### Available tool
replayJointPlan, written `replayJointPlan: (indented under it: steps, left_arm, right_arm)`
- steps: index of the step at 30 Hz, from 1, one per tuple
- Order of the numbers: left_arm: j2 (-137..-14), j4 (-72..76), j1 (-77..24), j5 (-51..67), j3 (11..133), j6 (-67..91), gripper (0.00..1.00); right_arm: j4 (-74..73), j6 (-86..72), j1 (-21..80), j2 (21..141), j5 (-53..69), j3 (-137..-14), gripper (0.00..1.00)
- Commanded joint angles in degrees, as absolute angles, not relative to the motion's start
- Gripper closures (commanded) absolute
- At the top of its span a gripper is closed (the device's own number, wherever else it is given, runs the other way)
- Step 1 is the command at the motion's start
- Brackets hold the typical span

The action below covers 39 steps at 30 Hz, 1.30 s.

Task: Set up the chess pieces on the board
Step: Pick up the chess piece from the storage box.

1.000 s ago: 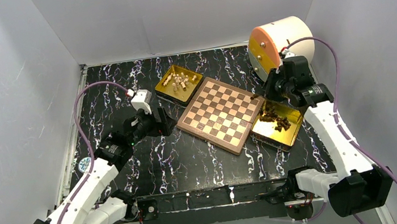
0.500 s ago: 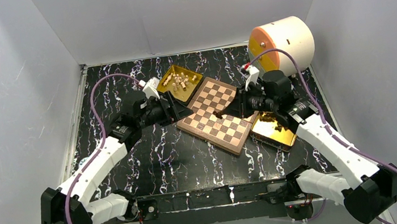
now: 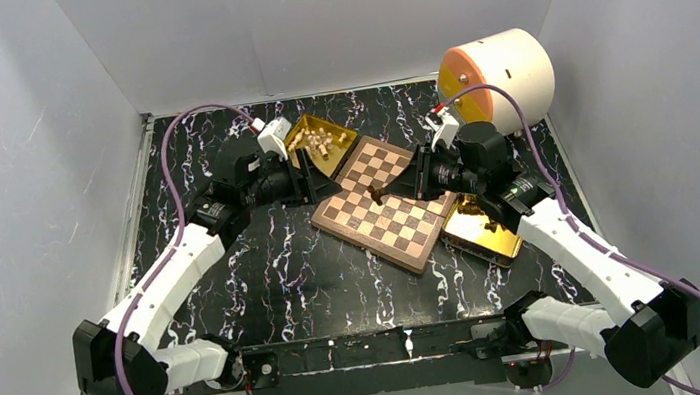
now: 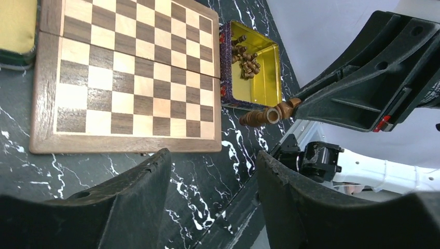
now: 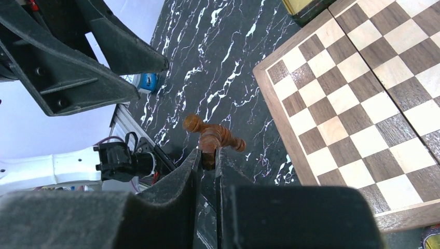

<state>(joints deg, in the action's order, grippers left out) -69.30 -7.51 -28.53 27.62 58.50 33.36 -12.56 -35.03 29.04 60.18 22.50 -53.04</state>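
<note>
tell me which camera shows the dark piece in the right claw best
The right wrist view: the dark piece sits large and central, pinched in the right claw. The left wrist view shows it smaller, side-on. The top view gives only a dark speck over the board.

Plain pale grey walls (image 3: 334, 18) are enclosing the bench (image 3: 306, 278) on three sides; its black top, veined with white like marble, is catching soft, even light.
</note>
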Motion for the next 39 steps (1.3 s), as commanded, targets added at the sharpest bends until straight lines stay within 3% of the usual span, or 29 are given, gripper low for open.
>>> replayJointPlan:
  steps: [1, 11, 17, 39]
  left_arm:
    - [-71.5, -9.34, -28.74, 28.03, 63.36, 29.27, 0.43]
    - [-80.19, -9.0, -29.54, 33.37, 70.0, 27.22, 0.45]
    - [-83.4, -8.94, -30.85, 36.59, 71.85, 27.99, 0.53]
    - [-85.37, -8.62, -35.03, 32.93, 70.86, 27.59, 0.52]
  right_arm:
    - [-10.2, -36.78, 29.49, 59.81, 22.1, -54.71, 0.95]
    - [-12.78, -39.34, 29.63, 61.69, 21.27, -54.72, 0.94]
    - [-12.88, -40.35, 29.68, 62.56, 21.08, -54.8, 0.95]
    - [-11.32, -41.53, 29.79, 65.03, 21.77, -53.79, 0.96]
